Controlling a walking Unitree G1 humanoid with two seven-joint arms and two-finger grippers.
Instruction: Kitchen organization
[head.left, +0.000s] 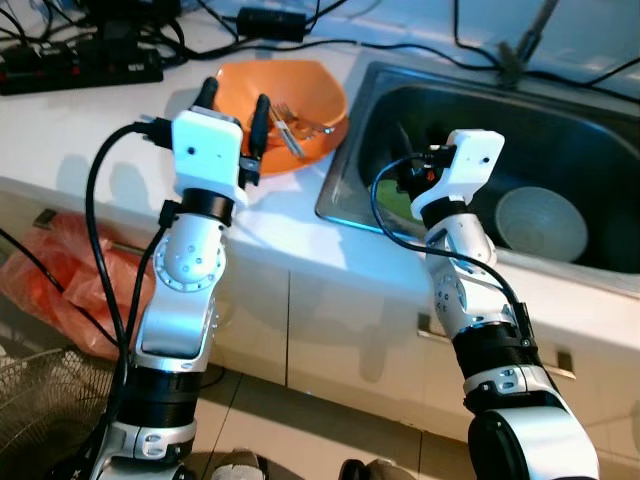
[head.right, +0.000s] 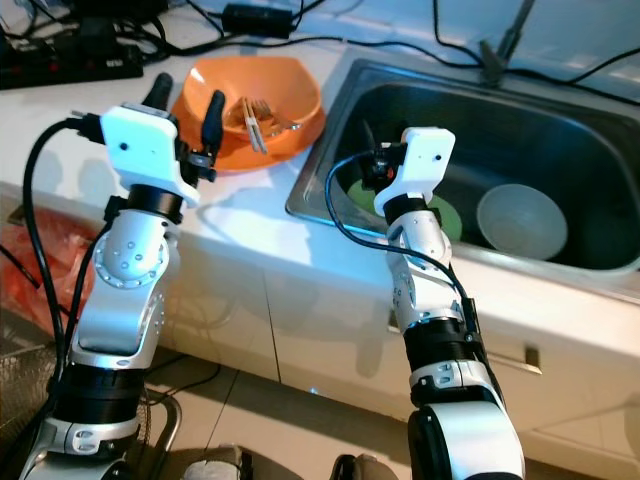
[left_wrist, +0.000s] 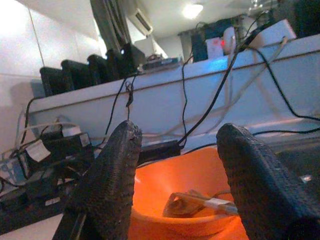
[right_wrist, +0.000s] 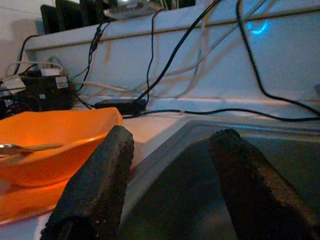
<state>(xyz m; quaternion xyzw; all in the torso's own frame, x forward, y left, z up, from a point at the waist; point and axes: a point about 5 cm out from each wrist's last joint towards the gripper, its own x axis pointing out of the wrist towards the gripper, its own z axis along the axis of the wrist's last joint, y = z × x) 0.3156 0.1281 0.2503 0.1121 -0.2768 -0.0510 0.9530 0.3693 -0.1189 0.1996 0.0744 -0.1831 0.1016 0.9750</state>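
Orange bowl (head.left: 300, 110) just beyond left gripper (head.left: 232, 108) | gripper wide open, empty | right gripper (right_wrist: 165, 185) open over sink (head.left: 560, 130)

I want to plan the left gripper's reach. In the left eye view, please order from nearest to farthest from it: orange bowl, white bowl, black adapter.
1. Orange bowl, just beyond the left gripper.
2. Black adapter, farther back on the counter.
3. White bowl, in the sink to the right.

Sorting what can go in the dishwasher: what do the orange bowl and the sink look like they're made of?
The orange bowl looks like plastic: uniform bright colour, soft sheen, thin rim. The sink looks like stainless steel: grey brushed metal with dull reflections. Neither is certain from looks alone.
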